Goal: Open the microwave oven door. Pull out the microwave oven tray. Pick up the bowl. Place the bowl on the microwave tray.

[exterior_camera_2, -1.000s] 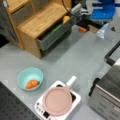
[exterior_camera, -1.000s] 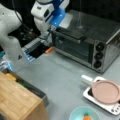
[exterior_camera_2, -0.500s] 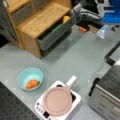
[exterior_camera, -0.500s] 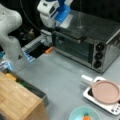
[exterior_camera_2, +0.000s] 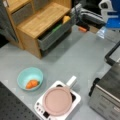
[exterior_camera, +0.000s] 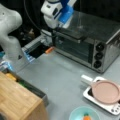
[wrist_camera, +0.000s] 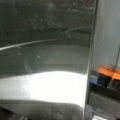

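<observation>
end effector (exterior_camera: 55,31) sits at the oven's (exterior_camera: 100,32) top left corner, upper middle of frame; can't tell its jaw state. door (exterior_camera: 72,47) shut, bowl (exterior_camera_2: 30,78) on tabletop (exterior_camera_2: 82,57).

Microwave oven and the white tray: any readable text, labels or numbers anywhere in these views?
None can be read.
Microwave oven: marks beside the three knobs, too blurred to read.
White tray: small dark marks on its front edge, too blurred to read; the same in a front view.
Bowl, wooden cabinet: no text shows.
Gripper, above the oven's top left corner: no label shows.
</observation>
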Motion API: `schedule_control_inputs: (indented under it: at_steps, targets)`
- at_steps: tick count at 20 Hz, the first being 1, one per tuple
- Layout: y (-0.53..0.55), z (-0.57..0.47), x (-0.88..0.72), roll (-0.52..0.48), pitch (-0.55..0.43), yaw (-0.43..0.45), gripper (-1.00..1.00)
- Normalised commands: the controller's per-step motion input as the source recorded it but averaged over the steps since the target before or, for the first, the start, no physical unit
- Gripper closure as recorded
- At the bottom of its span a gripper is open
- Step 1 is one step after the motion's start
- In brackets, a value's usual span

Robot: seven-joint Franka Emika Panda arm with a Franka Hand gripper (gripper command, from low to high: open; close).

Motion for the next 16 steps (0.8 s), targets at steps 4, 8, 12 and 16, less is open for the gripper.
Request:
schedule_control_inputs:
  at_steps: [4, 8, 12, 16]
  targets:
    - [0.29, -0.29, -0.06, 0.12, -0.107, -0.228, -1.0]
    - [0.21, -0.23, -0.05, 0.11, -0.101, -0.194, -1.0]
    - [0.13, -0.18, -0.03, 0.11, -0.1, -0.174, -1.0]
    - [0.06, -0.18, -0.02, 0.144, -0.083, -0.127, -1.0]
